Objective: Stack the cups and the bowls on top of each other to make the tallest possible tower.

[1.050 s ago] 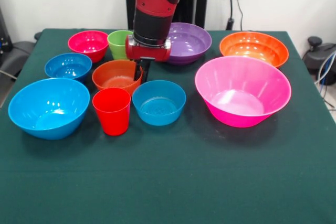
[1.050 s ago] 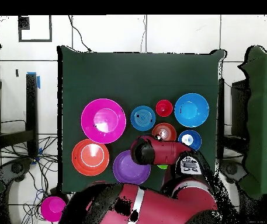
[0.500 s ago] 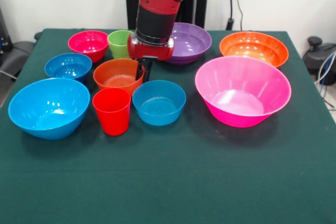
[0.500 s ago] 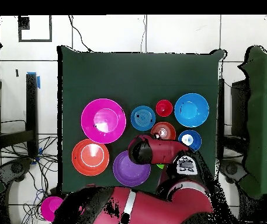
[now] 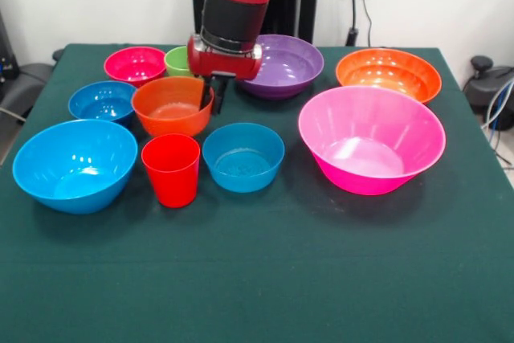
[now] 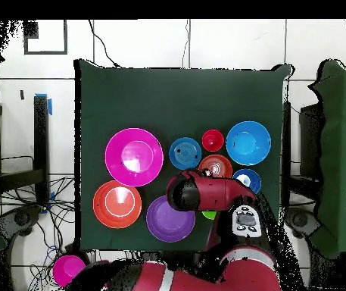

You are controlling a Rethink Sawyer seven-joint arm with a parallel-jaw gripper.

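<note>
My gripper (image 5: 210,99) is shut on the right rim of a small orange bowl (image 5: 171,108), which hangs just above the cloth and covers part of the light green cup (image 5: 176,59) behind it. The red cup (image 5: 171,170) stands in front of that bowl, beside a small blue bowl (image 5: 242,157). Around them stand a large light blue bowl (image 5: 75,165), another small blue bowl (image 5: 104,101), a magenta bowl (image 5: 134,64), a purple bowl (image 5: 287,63), a large orange bowl (image 5: 389,75) and a huge hot-pink bowl (image 5: 371,139). Every bowl stands alone; no tower shows. From overhead the arm hides the gripper beside the orange bowl (image 6: 216,166).
The green cloth (image 5: 265,279) has open room along the front. In the overhead view the arm (image 6: 206,195) covers the green cup and the magenta bowl. A pink round thing (image 6: 69,269) lies off the table near the robot's base.
The gripper has risen with the small orange bowl held by its rim. The bowl has come up off the cloth. Nothing else has moved.
</note>
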